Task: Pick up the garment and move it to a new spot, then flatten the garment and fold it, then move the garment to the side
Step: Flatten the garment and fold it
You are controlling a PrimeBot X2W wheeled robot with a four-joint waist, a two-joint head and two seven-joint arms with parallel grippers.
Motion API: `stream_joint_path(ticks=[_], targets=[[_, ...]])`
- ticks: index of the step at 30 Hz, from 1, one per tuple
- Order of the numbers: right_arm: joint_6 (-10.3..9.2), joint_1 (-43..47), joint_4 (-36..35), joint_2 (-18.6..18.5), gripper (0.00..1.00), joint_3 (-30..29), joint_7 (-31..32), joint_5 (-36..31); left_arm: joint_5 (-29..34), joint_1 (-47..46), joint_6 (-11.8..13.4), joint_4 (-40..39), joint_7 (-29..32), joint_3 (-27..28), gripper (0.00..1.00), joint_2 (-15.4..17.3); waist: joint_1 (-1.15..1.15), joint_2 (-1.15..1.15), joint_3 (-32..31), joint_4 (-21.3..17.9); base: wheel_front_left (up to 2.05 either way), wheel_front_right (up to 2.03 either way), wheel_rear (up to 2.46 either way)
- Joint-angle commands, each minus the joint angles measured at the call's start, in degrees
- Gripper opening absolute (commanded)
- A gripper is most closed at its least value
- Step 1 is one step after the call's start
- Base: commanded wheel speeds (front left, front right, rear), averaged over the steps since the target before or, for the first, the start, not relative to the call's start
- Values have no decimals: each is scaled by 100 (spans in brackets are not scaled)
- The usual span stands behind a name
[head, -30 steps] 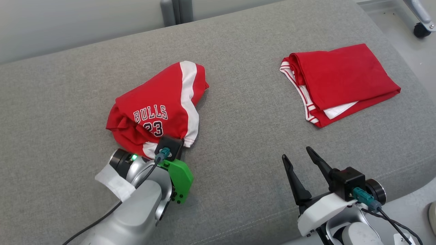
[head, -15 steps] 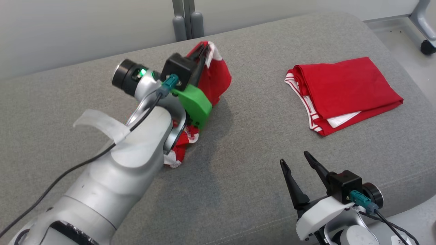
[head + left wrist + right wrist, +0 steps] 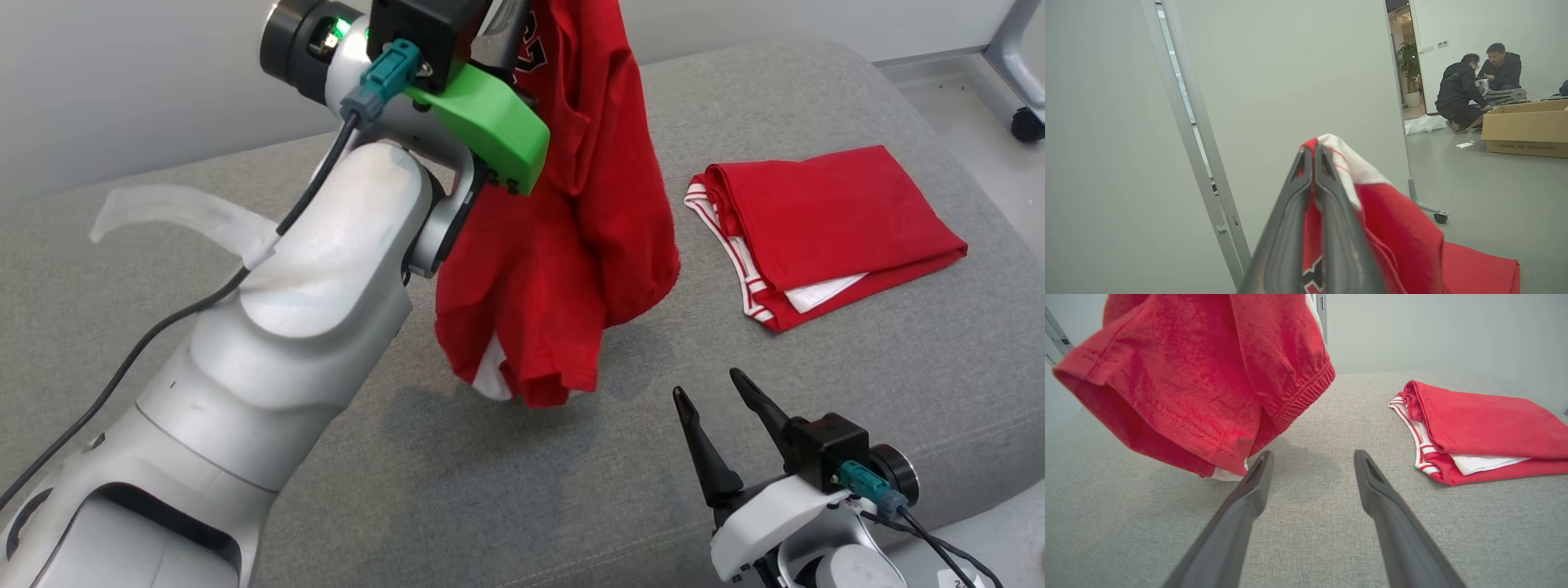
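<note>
The garment (image 3: 571, 245), red shorts with white trim and a printed number, hangs in the air above the grey cushion (image 3: 816, 392), its lower hem just over the fabric. My left gripper (image 3: 500, 20) is raised high at the top of the head view and is shut on the garment's upper edge. The left wrist view shows the fingers pinched together at the left gripper (image 3: 1312, 149), with the garment (image 3: 1396, 228) caught between them. My right gripper (image 3: 706, 384) stands open and empty at the lower right. In the right wrist view the garment (image 3: 1200, 375) dangles just left of the right gripper (image 3: 1312, 454).
A second red garment (image 3: 824, 220), folded, lies at the cushion's right side, right of the hanging one (image 3: 1478, 424). A pale partition wall (image 3: 1290, 73) stands behind the cushion. Two people crouch by a cardboard box (image 3: 1523, 128) far off. A caster wheel (image 3: 1027, 122) sits on the floor at right.
My left arm has risen steeply and lifted the garment off the cushion, so it now hangs unfurled. The head camera has shifted slightly. The right gripper has stayed open in place.
</note>
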Motion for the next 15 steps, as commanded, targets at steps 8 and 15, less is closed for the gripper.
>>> stream_joint_path(ticks=[8, 15], targets=[[-3, -58, -13, -1, 100, 133, -79, 81, -222, 250, 332, 371, 418, 285, 0, 492, 0, 0, 104, -30, 0, 0, 0], [-3, -137, -33, -1, 100, 156, -61, 10, -217, 763, 250, 1543, 626, 231, 0, 1251, 0, 0, 441, -95, 0, 0, 0]])
